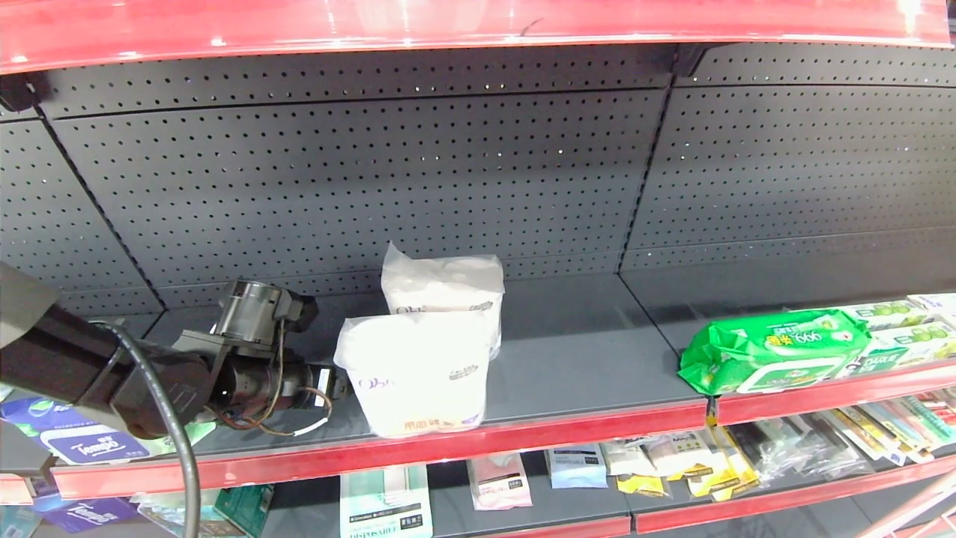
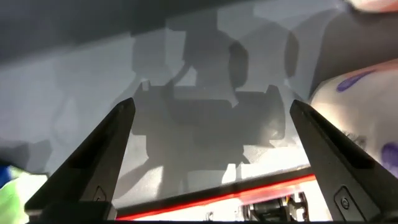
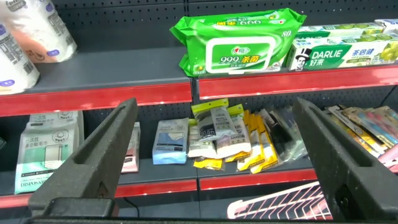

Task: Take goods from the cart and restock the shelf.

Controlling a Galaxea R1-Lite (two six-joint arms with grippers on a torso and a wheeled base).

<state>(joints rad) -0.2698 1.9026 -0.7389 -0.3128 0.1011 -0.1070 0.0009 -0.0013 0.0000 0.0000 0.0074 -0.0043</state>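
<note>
Left hand [image 2: 212, 104] wide, empty (right hand [image 3: 216, 102] likewise), beside plump, crinkly white pack [image 1: 414, 373].

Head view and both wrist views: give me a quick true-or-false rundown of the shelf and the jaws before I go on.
1. The front white soft plastic pack stands on the grey metal shelf with the rear white soft plastic pack directly behind it. True.
2. The left gripper has its jaws shut on a white pack. False: the jaws stand open with nothing between them.
3. The green plastic wipes pack lies on the same shelf level, to the robot's right of the white packs. True.
4. The right gripper carries a pack. False: its jaws are open and empty.
</note>
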